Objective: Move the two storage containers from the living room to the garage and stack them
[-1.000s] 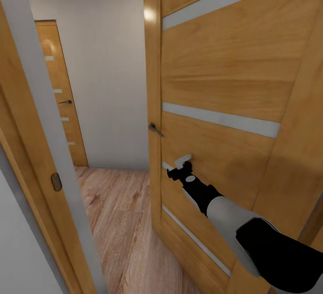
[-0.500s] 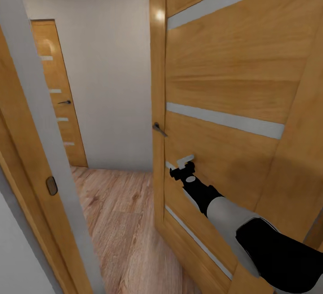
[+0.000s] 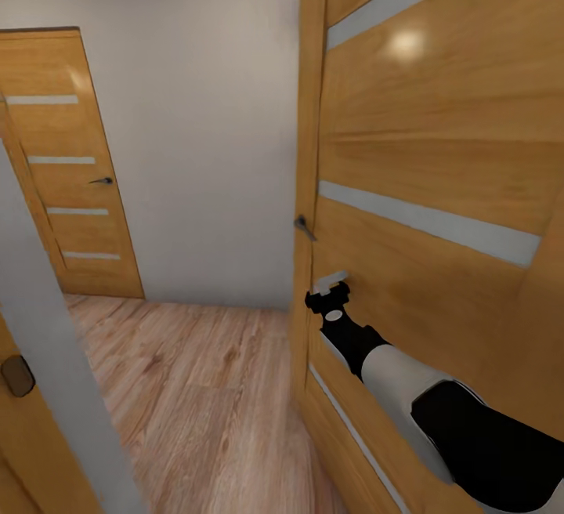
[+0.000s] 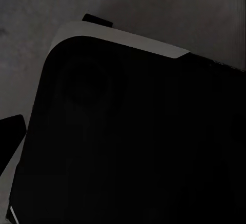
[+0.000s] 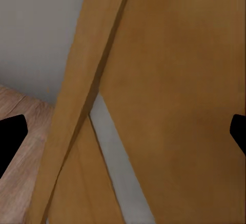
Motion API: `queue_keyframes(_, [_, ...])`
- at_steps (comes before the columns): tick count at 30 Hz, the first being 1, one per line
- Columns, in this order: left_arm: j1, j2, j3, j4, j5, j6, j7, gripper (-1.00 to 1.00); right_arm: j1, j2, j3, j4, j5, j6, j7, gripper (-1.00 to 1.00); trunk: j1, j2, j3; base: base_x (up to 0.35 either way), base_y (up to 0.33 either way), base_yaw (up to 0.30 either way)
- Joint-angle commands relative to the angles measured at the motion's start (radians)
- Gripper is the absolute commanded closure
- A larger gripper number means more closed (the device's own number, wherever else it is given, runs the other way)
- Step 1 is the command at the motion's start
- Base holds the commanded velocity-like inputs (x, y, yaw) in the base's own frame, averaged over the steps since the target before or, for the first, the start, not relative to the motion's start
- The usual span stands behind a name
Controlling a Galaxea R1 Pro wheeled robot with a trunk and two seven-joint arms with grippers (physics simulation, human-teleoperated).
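Head view first: our right arm [image 3: 439,412] reaches forward, its gripper [image 3: 330,295] in front of the open wooden door [image 3: 439,153], just below the handle [image 3: 304,226]. In the right wrist view we see the two fingertips [image 5: 11,131] wide apart with nothing between them, only door panel ahead. Our left wrist view is dark, perhaps a black rounded body, so we cannot tell that gripper's state. Beyond lie plank flooring [image 3: 196,373], a pale wall [image 3: 196,122] and a second door [image 3: 70,169]. We see no containers.
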Motion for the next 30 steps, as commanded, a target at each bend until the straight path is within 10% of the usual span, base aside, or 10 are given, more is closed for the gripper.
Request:
queue_keyframes(1, [0.000, 0.000, 0.001, 0.000, 0.005, -0.002, -0.001, -1.00, -0.001, 0.000, 0.000, 0.002, 0.001, -0.002, -0.009, -1.00, 0.001, 0.000, -0.001, 0.297, -0.072, 0.000])
queue_keyframes(30, [0.000, 0.003, 0.004, 0.000, 0.006, -0.002, -0.001, -1.00, -0.001, 0.000, -0.001, 0.004, 0.009, -0.001, -0.010, -1.00, 0.001, 0.000, -0.001, 0.131, -0.016, 0.000])
